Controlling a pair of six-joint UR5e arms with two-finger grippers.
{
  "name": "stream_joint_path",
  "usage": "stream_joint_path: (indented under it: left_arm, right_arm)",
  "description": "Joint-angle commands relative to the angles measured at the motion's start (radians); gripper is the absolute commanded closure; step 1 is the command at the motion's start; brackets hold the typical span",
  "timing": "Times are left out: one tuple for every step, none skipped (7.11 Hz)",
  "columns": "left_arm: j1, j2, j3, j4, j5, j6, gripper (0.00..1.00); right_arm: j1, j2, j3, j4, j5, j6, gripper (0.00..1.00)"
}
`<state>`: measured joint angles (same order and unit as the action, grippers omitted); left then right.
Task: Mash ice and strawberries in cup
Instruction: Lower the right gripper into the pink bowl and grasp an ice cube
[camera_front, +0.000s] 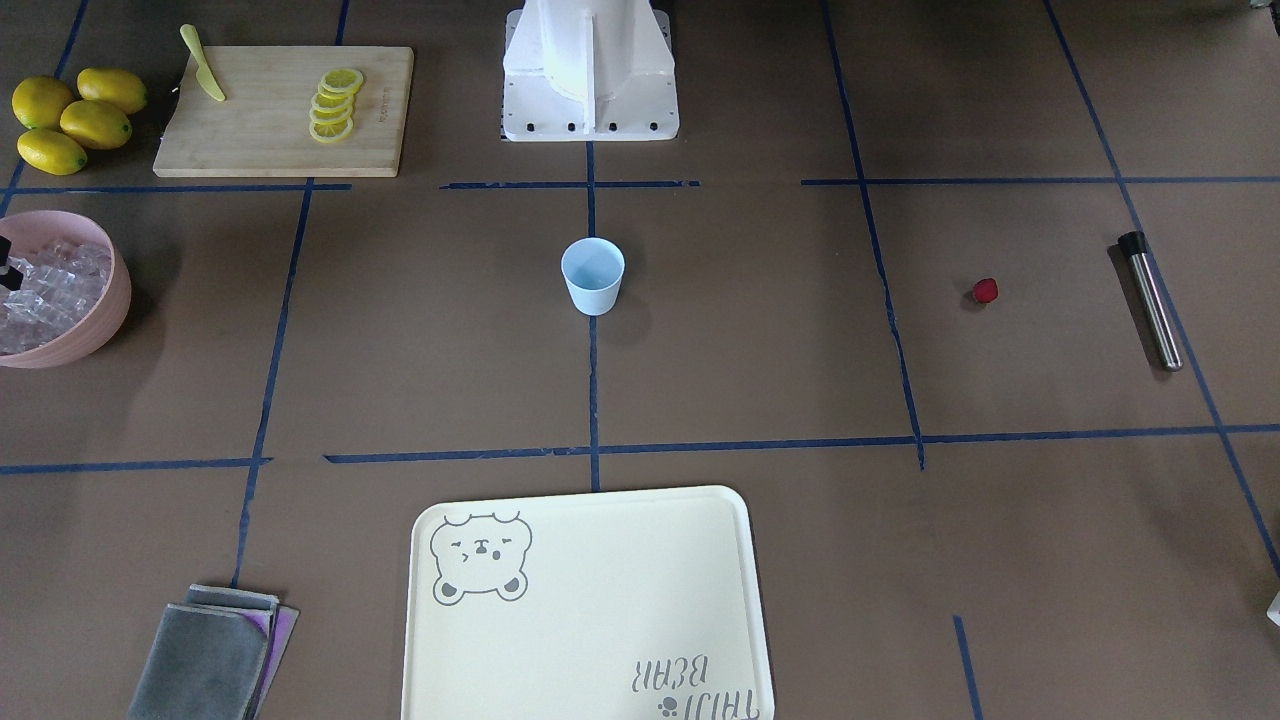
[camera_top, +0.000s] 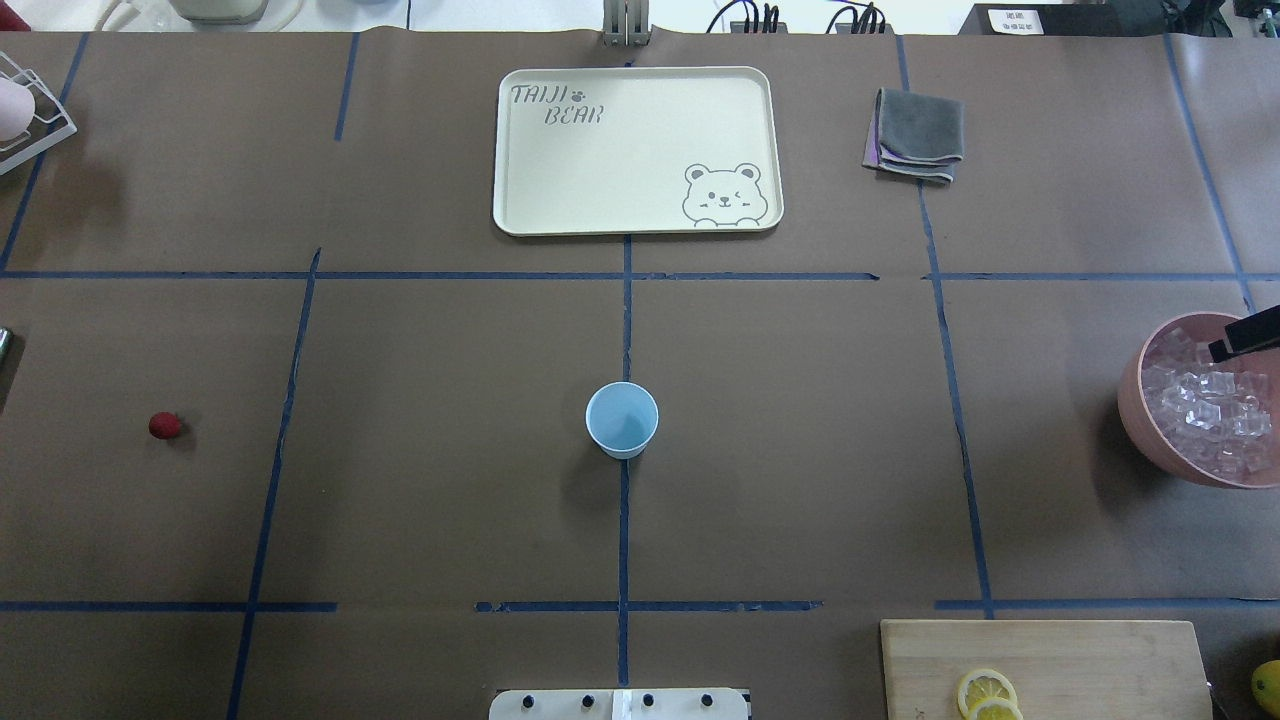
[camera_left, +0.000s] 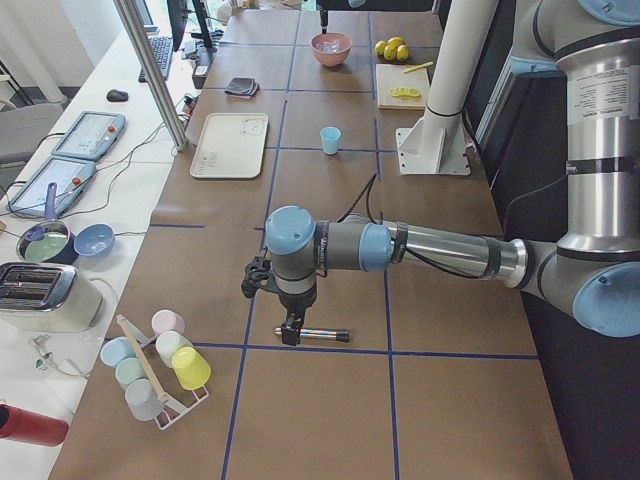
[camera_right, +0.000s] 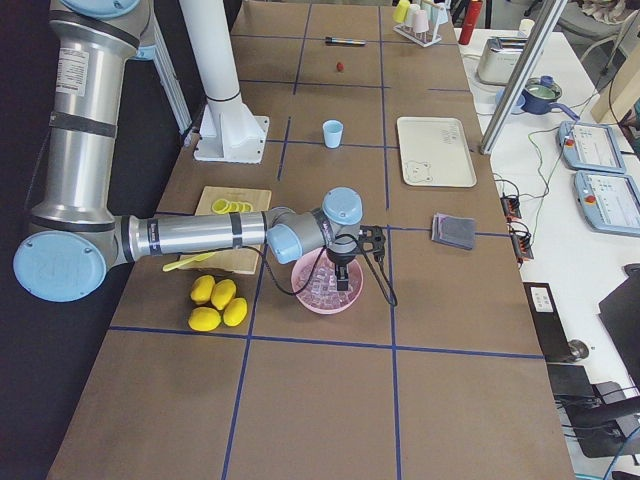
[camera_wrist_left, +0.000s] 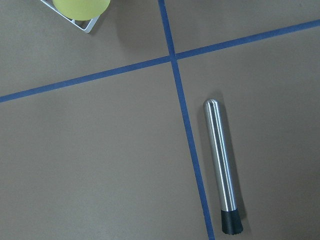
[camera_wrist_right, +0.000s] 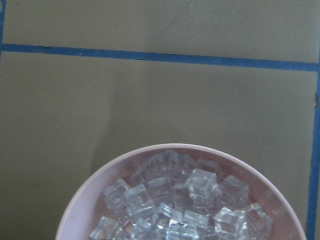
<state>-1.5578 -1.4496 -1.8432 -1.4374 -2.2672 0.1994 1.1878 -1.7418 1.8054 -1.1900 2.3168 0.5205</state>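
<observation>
Brown table (camera_top: 400, 500): light blue cup (camera_top: 621, 420) at centre, strawberry (camera_top: 165, 425) well left, ice (camera_top: 1205, 400) in pink bowl (camera_top: 1135, 400). Left gripper (camera_left: 290, 336) hangs above the muddler (camera_left: 328, 334), right gripper (camera_right: 342, 283) above the ice; whether either is closed cannot be told.

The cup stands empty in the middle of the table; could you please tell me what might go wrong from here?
The cup looks light and stands free, so pressing with the metal masher may tip it.
The ice is piled loosely in the pink bowl; cubes could slip out of the right gripper.
The strawberry is small and round and may roll when gripped.
</observation>
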Motion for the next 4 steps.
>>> stream_joint_path:
  left_arm:
    - [-0.001, 0.000, -0.004, 0.000, 0.000, -0.002, 0.00]
    - [-0.001, 0.000, -0.004, 0.000, 0.002, -0.002, 0.00]
    - [-0.001, 0.000, -0.004, 0.000, 0.000, 0.000, 0.00]
    - [-0.001, 0.000, -0.004, 0.000, 0.000, 0.000, 0.00]
  right_arm:
    - [-0.042, 0.001, -0.020, 0.029, -0.016, 0.062, 0.07]
    - [-0.060, 0.007, -0.037, 0.029, -0.029, 0.062, 0.07]
    - [-0.066, 0.007, -0.040, 0.029, -0.042, 0.059, 0.07]
    - [-0.073, 0.007, -0.049, 0.029, -0.042, 0.061, 0.07]
